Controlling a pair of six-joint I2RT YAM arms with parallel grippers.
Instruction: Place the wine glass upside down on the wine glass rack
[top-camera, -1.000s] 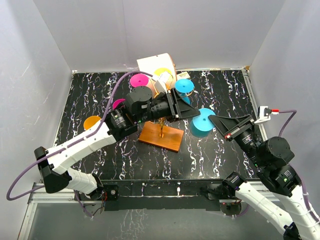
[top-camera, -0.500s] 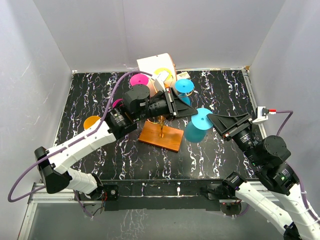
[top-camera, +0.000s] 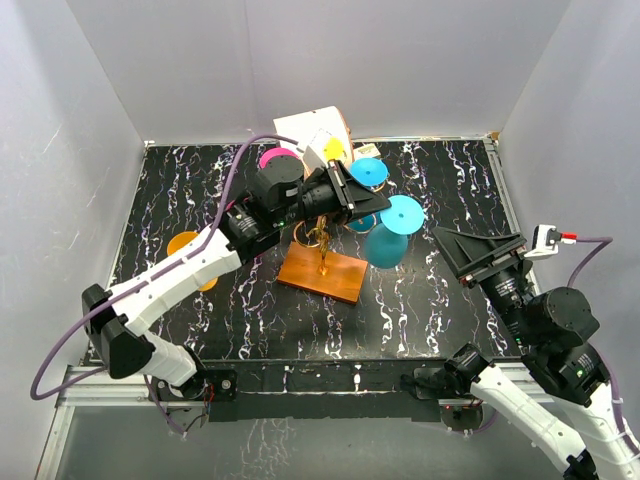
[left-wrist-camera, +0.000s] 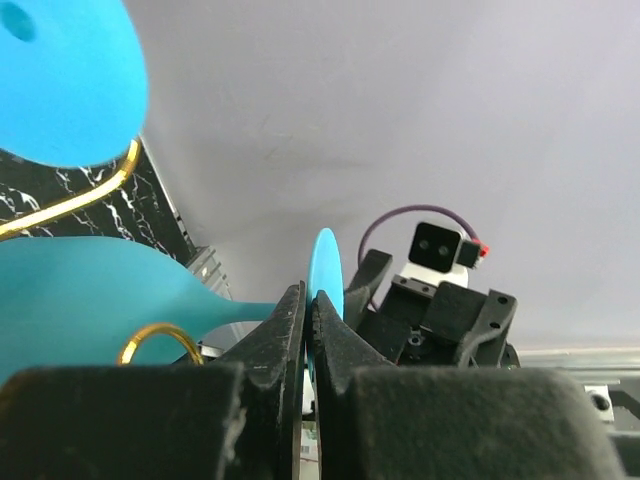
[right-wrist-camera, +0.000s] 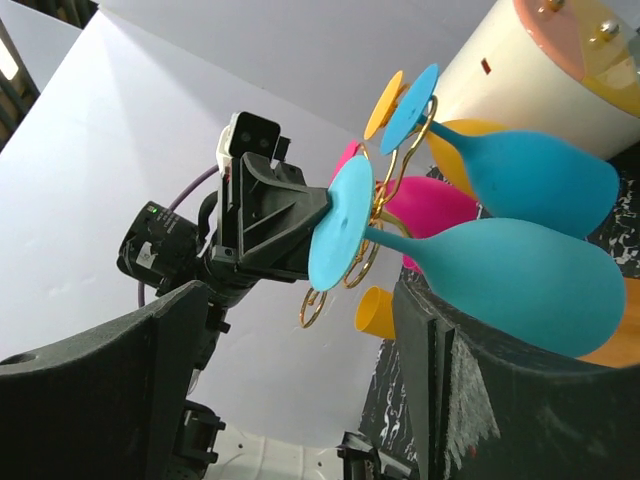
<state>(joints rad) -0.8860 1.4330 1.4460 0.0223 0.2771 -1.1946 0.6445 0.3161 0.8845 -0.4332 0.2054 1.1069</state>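
The teal wine glass (top-camera: 385, 246) hangs tilted beside the wine glass rack (top-camera: 322, 272), bowl lower than its foot disc (top-camera: 402, 213). My left gripper (top-camera: 376, 210) is shut on the edge of that foot. In the left wrist view the left gripper (left-wrist-camera: 308, 300) pinches the thin disc (left-wrist-camera: 325, 270), with the stem running left to the bowl (left-wrist-camera: 90, 300) past a gold scroll (left-wrist-camera: 158, 338). My right gripper (top-camera: 480, 246) stands open, apart from the glass. In the right wrist view its gripper (right-wrist-camera: 300, 350) holds nothing, and the glass (right-wrist-camera: 500, 275) lies just beyond the right finger (right-wrist-camera: 480, 390).
A second teal glass (right-wrist-camera: 530, 170) hangs on the rack, with pink (top-camera: 278, 158), yellow (top-camera: 331, 150) and orange (top-camera: 184, 244) glasses around it. A white cylinder-shaped box (top-camera: 310, 124) lies behind the rack by the back wall.
My right gripper opened, let go of the teal glass and drew back to the right. The left gripper shut on the foot disc and carried the glass toward the rack.
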